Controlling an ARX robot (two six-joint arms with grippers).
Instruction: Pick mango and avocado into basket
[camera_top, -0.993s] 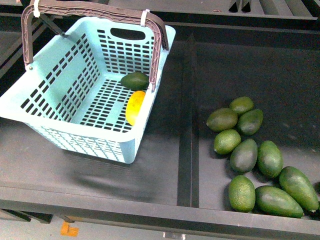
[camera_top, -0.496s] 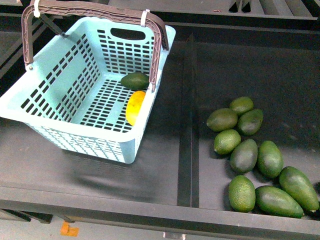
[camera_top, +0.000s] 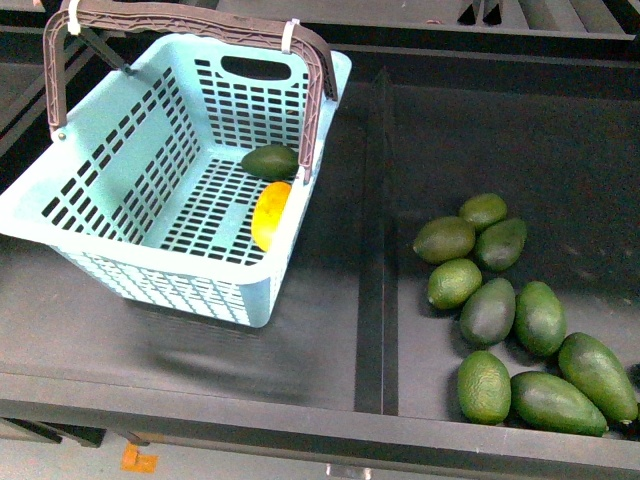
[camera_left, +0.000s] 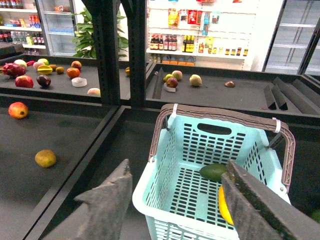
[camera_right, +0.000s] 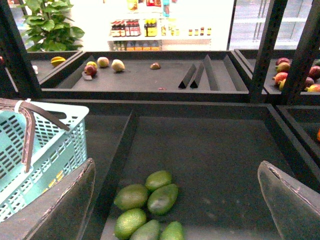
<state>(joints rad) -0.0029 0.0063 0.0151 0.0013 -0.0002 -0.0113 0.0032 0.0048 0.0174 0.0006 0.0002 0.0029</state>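
Note:
The light teal basket (camera_top: 60, 205) stands at the left of the black shelf, brown handles up. Inside it lie the yellow mango (camera_top: 269, 214) against the right wall and a dark green avocado (camera_top: 270, 161) just behind it. Both also show in the left wrist view, the mango (camera_left: 224, 206) and the avocado (camera_left: 213, 171) on the basket's (camera_left: 165, 150) floor. My left gripper (camera_left: 177, 200) is open and empty, above and in front of the basket. My right gripper (camera_right: 177, 200) is open and empty, above the avocado pile. Neither arm shows in the front view.
Several loose avocados (camera_top: 500, 300) lie in the right bin, also in the right wrist view (camera_right: 147, 200). A raised black divider (camera_top: 375, 240) runs between the basket's bin and the avocado bin. Other fruit (camera_left: 45, 158) lies on shelves further off.

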